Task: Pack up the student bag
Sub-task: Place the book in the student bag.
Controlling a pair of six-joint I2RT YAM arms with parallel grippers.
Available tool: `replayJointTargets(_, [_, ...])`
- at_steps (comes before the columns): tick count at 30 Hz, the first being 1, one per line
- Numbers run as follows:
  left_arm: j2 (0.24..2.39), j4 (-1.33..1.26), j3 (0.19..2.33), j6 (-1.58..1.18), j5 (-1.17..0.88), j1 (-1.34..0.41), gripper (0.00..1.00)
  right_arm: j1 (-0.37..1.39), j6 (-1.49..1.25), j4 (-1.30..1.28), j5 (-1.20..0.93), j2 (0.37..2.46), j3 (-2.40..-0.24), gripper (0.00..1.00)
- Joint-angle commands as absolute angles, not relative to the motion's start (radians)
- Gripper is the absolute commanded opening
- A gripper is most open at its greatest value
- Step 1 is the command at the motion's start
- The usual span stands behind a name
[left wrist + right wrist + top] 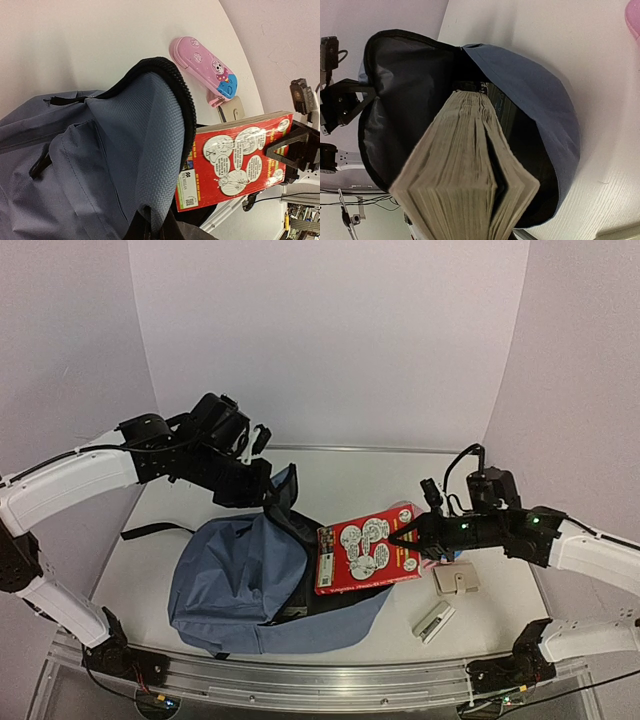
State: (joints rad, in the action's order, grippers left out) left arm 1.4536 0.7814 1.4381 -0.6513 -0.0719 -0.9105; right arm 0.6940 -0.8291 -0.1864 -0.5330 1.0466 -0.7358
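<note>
At the right claw (413,534), the jaws are closed on the outer edge of the red book (365,550), which is carried nearly flat with its leading edge at the mouth of the student bag (235,580). Opposite, the left claw (268,483) is clamped on the zippered rim of the upper flap and lifts it, so the right wrist view looks into the dark lining. The bag lies on its side on the tabletop (340,472), with its opening toward the right arm. Judgement: insertion has begun but is not complete, as most of the cover is outside. Recommended: drive the book straight along its own plane, under the raised rim and over the lower lip. Hold the flap high and taut, and release only once the cover is past the zipper. Risk: the pages are fanned and may snag the rim. A pink pencil case (205,65) lies on the tabletop just beyond the book.
</note>
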Motion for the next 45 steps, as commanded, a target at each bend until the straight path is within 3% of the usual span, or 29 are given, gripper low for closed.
replayJointTargets(1, [1.387, 0.696, 1.435, -0.636, -0.096, -0.905, 0.00, 0.733, -0.918, 0.068, -0.521, 1.105, -0.719, 0.00])
replayJointTargets(11, [1.374, 0.669, 1.414, -0.629, -0.101, -0.904, 0.00, 0.816, -1.030, 0.367, -0.499, 1.299, -0.744, 0.00])
replayJointTargets(29, [1.365, 0.623, 1.370, -0.624, -0.122, -0.899, 0.00, 1.020, -1.046, 0.507, -0.314, 1.928, -1.068, 0.01])
replayJointTargets(39, [1.356, 0.627, 1.366, -0.613, -0.117, -0.895, 0.00, 1.043, -0.949, 0.370, -0.171, 1.909, -1.076, 0.52])
replayJointTargets(42, [1.356, 0.620, 1.360, -0.615, -0.116, -0.894, 0.00, 1.042, -0.929, 0.333, -0.153, 1.884, -1.060, 0.63])
replayJointTargets(45, [1.357, 0.619, 1.358, -0.615, -0.117, -0.892, 0.00, 1.043, -0.926, 0.319, -0.149, 1.873, -1.042, 0.66])
